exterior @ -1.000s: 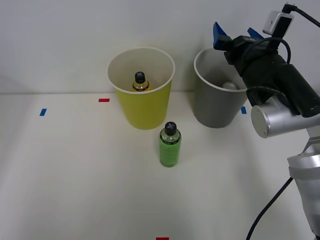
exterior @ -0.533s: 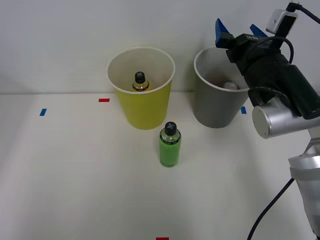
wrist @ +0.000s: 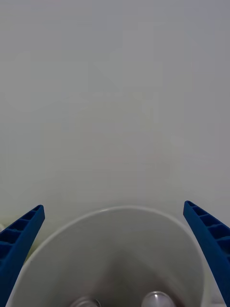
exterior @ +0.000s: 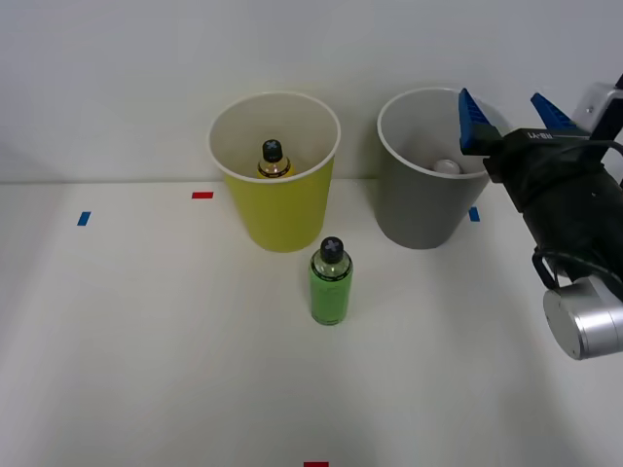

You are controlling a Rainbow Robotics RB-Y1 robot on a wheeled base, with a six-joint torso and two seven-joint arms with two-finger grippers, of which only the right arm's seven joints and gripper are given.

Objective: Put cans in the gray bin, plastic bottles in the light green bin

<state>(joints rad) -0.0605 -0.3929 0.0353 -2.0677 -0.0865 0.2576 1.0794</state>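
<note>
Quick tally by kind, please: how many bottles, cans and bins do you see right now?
Plastic bottles: 2, the green bottle on the table and the amber bottle in the light green bin
Cans: 1, the can in the gray bin
Bins: 2
Total: 5

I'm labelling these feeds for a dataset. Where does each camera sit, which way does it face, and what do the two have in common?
Front view: above the arms, facing forward and down at the table, both bins and the green bottle; the right arm and open right gripper show.
Right wrist view: on the right wrist, facing the wall over the gray bin; two blue fingers show.
Shared: gray bin, gripper.
</note>
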